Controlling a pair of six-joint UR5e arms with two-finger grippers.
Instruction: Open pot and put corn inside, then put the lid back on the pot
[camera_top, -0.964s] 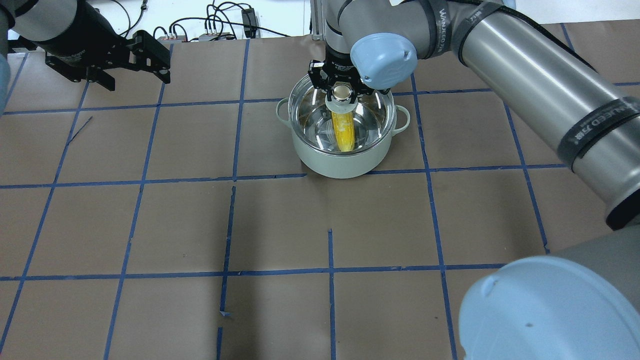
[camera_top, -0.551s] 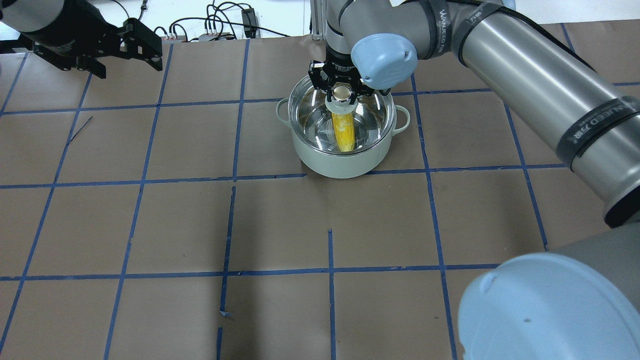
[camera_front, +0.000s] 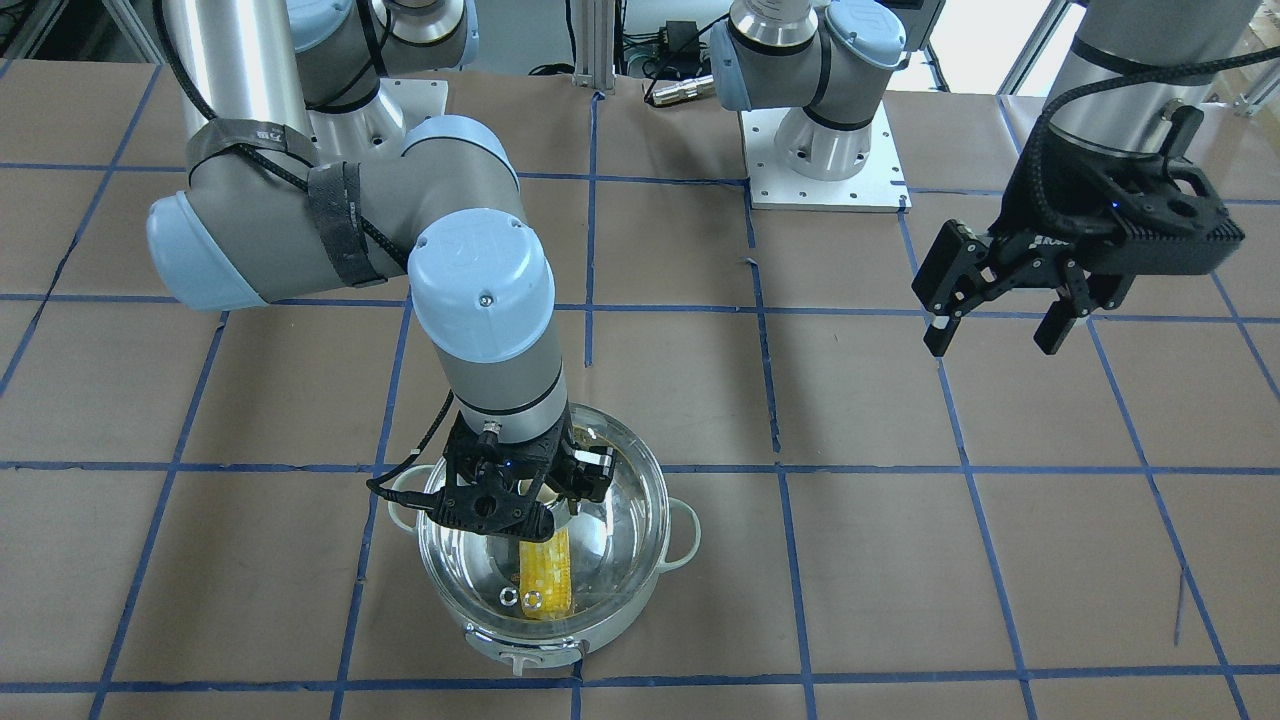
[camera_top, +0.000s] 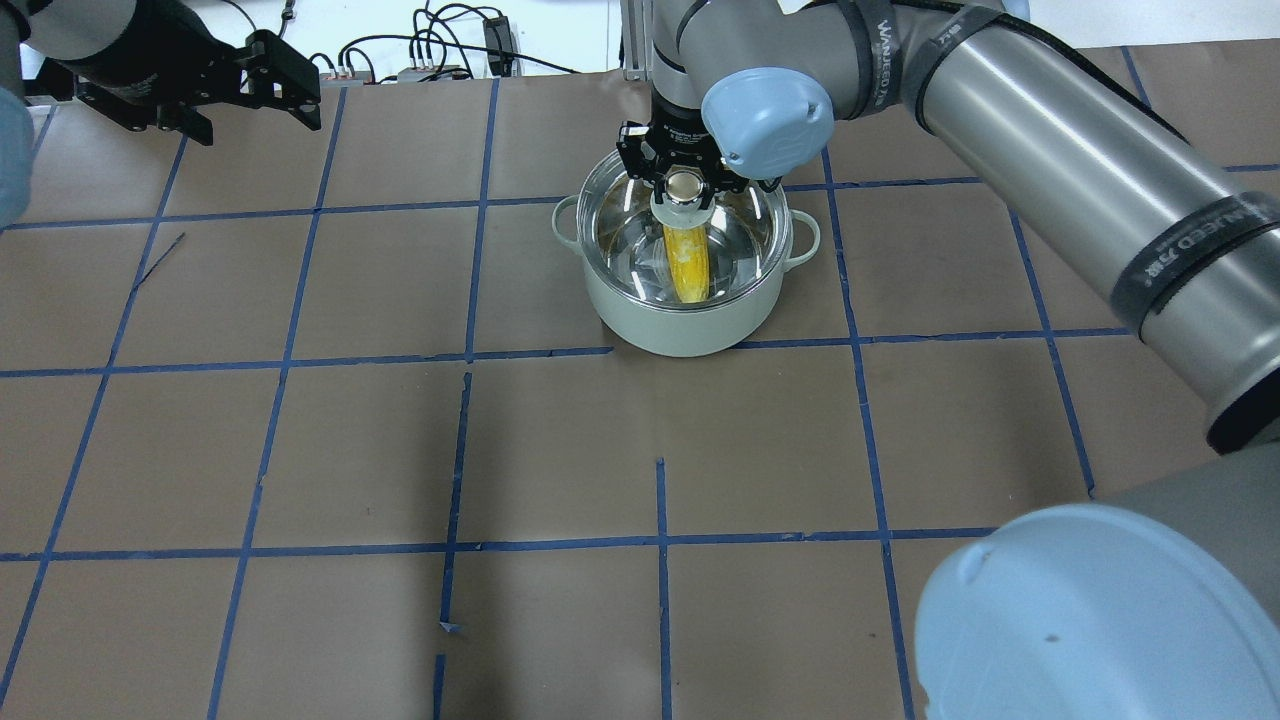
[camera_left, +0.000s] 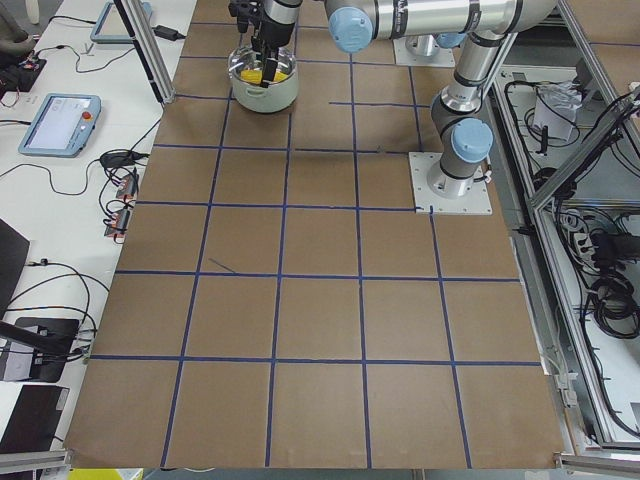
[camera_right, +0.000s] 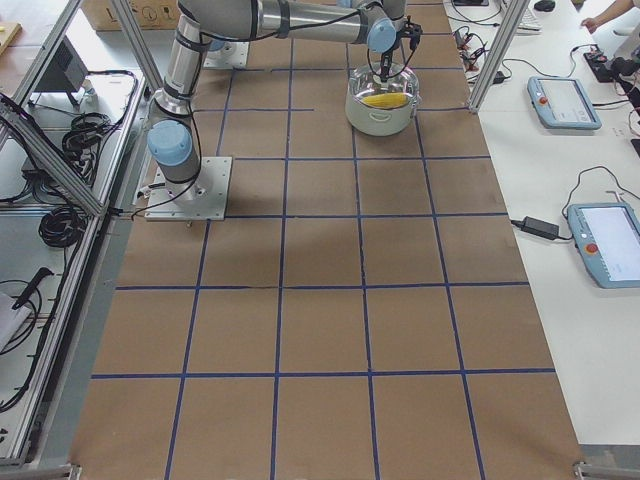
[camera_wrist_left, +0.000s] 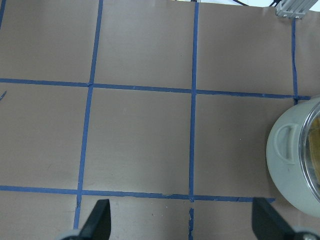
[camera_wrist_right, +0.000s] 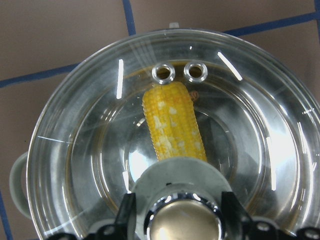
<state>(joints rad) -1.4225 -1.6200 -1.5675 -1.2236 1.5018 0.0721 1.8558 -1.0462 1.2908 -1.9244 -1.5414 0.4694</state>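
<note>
The mint-green pot (camera_top: 680, 335) stands at the middle far side of the table; it also shows in the front view (camera_front: 520, 650) and at the left wrist view's right edge (camera_wrist_left: 287, 170). The yellow corn (camera_top: 688, 270) (camera_wrist_right: 175, 125) lies inside it, seen through the glass. The clear lid (camera_top: 620, 230) (camera_wrist_right: 80, 150) rests on the pot's rim. My right gripper (camera_top: 683, 190) (camera_wrist_right: 182, 225) is opening around the lid's knob from above. My left gripper (camera_top: 255, 125) (camera_front: 995, 325) is open and empty, high over the far left of the table.
Brown paper with a blue tape grid covers the table (camera_top: 560, 450). Cables and connectors (camera_top: 430, 60) lie along the far edge. The right arm's long forearm (camera_top: 1080, 170) spans the right side. The arm bases (camera_front: 825, 160) sit on the robot's side.
My left gripper has moved slightly toward the far left corner. The right gripper, lid, pot and corn have not moved.
</note>
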